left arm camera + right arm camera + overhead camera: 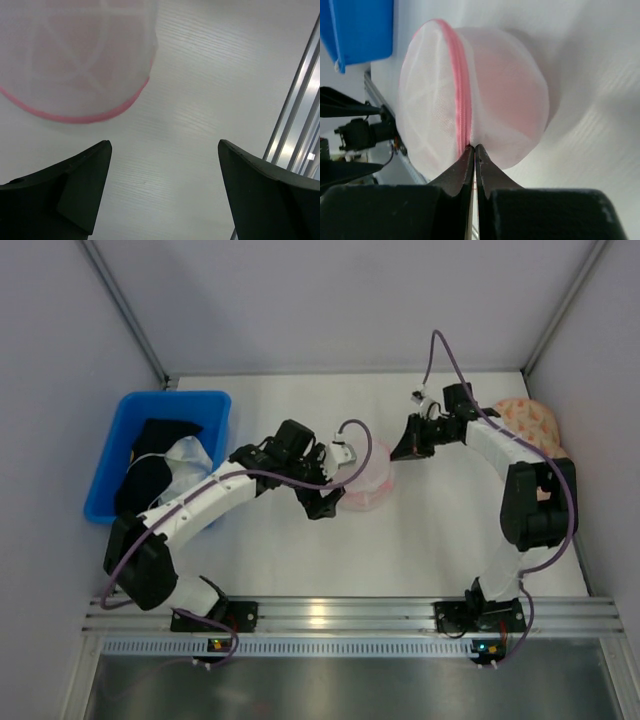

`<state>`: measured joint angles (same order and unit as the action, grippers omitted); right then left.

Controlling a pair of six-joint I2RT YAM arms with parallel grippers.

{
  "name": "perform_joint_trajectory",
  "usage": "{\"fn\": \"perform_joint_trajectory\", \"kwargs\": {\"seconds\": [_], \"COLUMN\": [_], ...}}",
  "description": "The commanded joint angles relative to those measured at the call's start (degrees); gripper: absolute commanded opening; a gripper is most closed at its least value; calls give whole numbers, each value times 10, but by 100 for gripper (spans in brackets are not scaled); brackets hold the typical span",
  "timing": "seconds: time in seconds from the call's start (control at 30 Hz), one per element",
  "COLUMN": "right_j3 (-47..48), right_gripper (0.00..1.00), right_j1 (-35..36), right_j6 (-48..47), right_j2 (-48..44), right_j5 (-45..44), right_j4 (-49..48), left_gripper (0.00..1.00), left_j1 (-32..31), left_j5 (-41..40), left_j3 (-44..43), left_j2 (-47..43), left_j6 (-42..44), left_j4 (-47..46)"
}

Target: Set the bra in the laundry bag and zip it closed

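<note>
The small round laundry bag of translucent white mesh [427, 107] lies at the middle of the white worktop [430, 530], its pink zipper closed. The soft light-pink bra [515, 100] shows through the mesh inside. The left end effector [164, 145] is released, its fingers spread wide just beside the bag with nothing between them. The right end effector [474, 148] is clenched, tips meeting at the zipper's end; whether they pinch a pull I cannot tell.
</note>
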<state>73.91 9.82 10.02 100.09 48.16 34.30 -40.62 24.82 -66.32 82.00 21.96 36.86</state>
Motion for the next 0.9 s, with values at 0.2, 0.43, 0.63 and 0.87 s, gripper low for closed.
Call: {"fn": "perform_joint_trajectory", "kwargs": {"seconds": [0.2, 0.43, 0.63, 0.87], "right_j3": [13, -25, -28, -39], "right_gripper": [0, 0, 72, 99], "right_j1": [-64, -83, -92, -134], "right_j6": [90, 117, 83, 3], "right_j2": [43, 25, -26, -147], "right_j5": [-107, -124, -105, -85], "right_j4": [-204, -255, -177, -74], "left_gripper": [98, 98, 98, 98], "left_j1": [116, 203, 233, 276], "left_j5": [29, 23, 22, 37], "left_j3": [-77, -120, -174, -163], "left_j2": [58, 83, 111, 90], "left_j6": [-106, -170, -182, -197], "left_j4": [-36, -35, 37, 49]}}
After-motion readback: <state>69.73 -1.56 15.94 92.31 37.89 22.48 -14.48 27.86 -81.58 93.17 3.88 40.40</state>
